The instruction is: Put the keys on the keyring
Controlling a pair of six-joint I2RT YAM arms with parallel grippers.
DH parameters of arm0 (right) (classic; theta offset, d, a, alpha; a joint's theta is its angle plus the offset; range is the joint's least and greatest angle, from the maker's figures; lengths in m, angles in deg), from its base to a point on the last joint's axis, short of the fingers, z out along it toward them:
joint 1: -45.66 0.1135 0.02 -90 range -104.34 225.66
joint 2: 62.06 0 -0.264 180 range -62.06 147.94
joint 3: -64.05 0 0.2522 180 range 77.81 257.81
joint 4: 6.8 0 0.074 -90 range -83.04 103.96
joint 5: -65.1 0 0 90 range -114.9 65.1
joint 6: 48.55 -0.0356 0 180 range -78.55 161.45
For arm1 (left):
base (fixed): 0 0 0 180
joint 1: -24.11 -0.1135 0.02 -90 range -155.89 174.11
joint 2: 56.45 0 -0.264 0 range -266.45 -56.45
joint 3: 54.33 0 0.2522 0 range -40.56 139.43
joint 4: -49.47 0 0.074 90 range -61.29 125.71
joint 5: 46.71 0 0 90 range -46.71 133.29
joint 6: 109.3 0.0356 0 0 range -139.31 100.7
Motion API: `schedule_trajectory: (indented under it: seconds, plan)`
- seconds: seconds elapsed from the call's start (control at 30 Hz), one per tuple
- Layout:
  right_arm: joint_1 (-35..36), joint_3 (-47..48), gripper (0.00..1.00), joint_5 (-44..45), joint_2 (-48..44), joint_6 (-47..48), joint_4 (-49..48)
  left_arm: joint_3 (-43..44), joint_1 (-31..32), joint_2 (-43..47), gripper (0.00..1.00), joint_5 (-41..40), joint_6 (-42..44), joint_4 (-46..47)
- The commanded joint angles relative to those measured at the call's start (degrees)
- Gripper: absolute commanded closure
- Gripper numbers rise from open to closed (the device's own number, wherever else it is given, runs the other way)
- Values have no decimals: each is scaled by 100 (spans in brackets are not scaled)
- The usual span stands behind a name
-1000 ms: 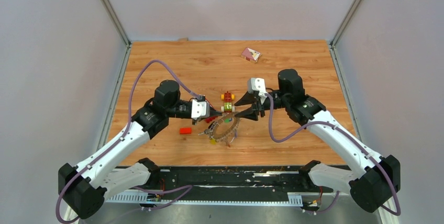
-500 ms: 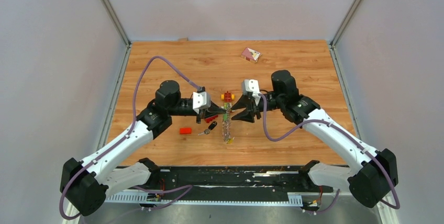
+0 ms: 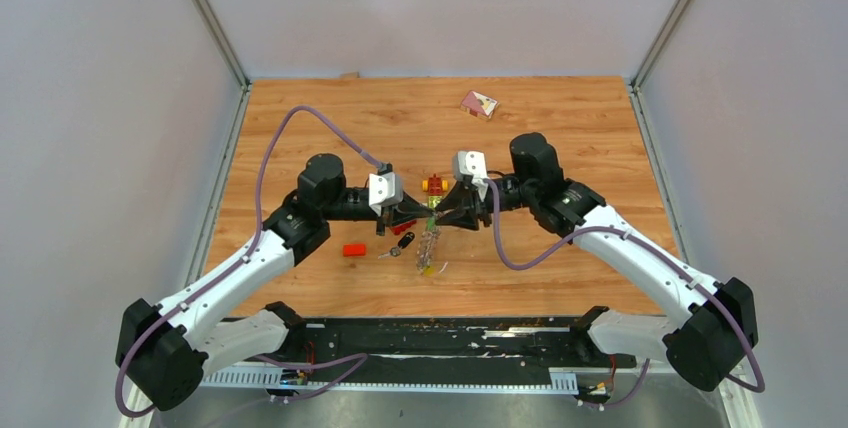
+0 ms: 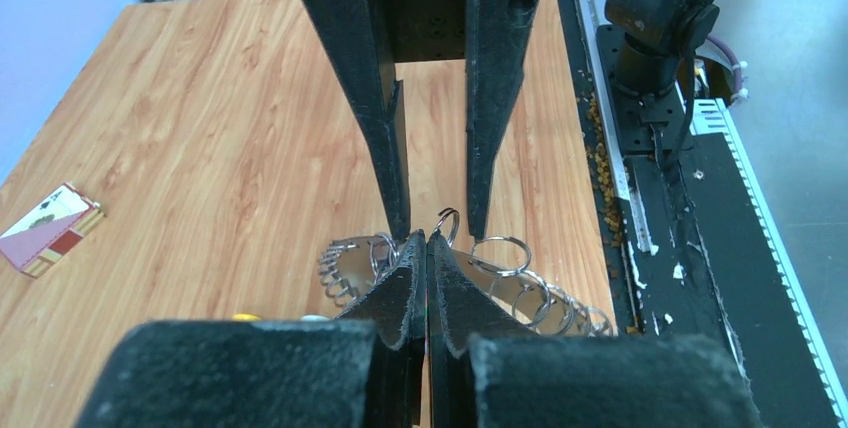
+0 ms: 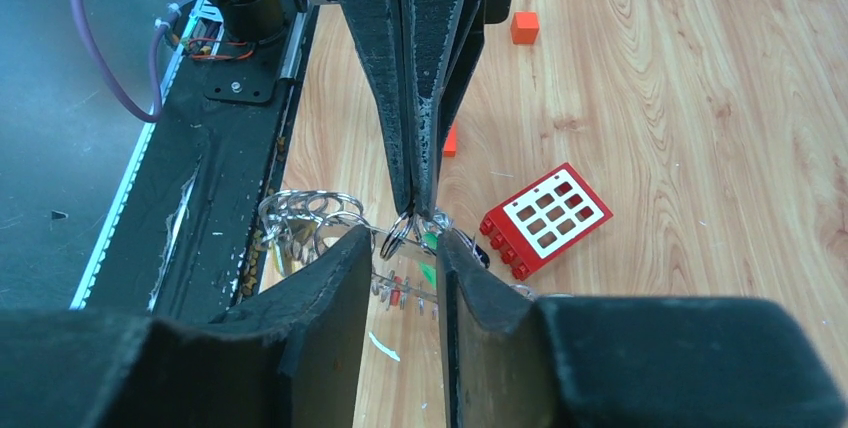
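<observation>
The large thin metal keyring [image 3: 430, 244], crowded along its rim with small silver split rings, stands on edge above the wooden table [image 3: 330, 128] instead of lying flat. Its top rim sits exactly where the two grippers meet tip to tip. Green, yellow and red specks among the loops look like plastic heads of keys on it, though they are too small to be sure. The left gripper [image 4: 428, 244] has its fingers pressed together on that top rim, pinching the wire. I judge the hold is meant to lift the ring off the wood and steady it, so that a free stretch faces the other arm. The right gripper [image 5: 403, 248] comes in from the opposite side with its fingers spread partway. A clear gap shows between them, straddling the rim and one small loop beside the left fingertips, and they appear to clamp nothing. This looks like lining up to take or pry the wire. Loose small silver keys [image 3: 403, 241], one with a black plastic head, lie on the table just left of the hanging ring and below the left gripper, not yet threaded on. A red-and-yellow toy car [image 3: 435, 186] sits just behind the meeting point. A small red toy brick [image 3: 354, 249] lies further left, and a red-and-white card box [image 3: 478, 103] is well apart at the back.
</observation>
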Motion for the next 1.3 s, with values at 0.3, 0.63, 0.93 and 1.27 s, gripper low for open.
schedule_trajectory:
  seconds: [0.3, 0.63, 0.93, 1.27]
  plan:
    - [88, 255, 92, 367, 37, 44, -145, -2, 11, 45, 100, 139, -202, 474]
    - [89, 216, 100, 694, -69, 136, -169, -101, 12, 59, 100, 248, -6, 332]
    - [100, 265, 100, 749, -105, 301, -13, 52, 15, -55, 78, 75, 400, -67]
    - [156, 281, 100, 781, -86, 298, 9, 277, 25, -286, 65, 96, 580, -329]
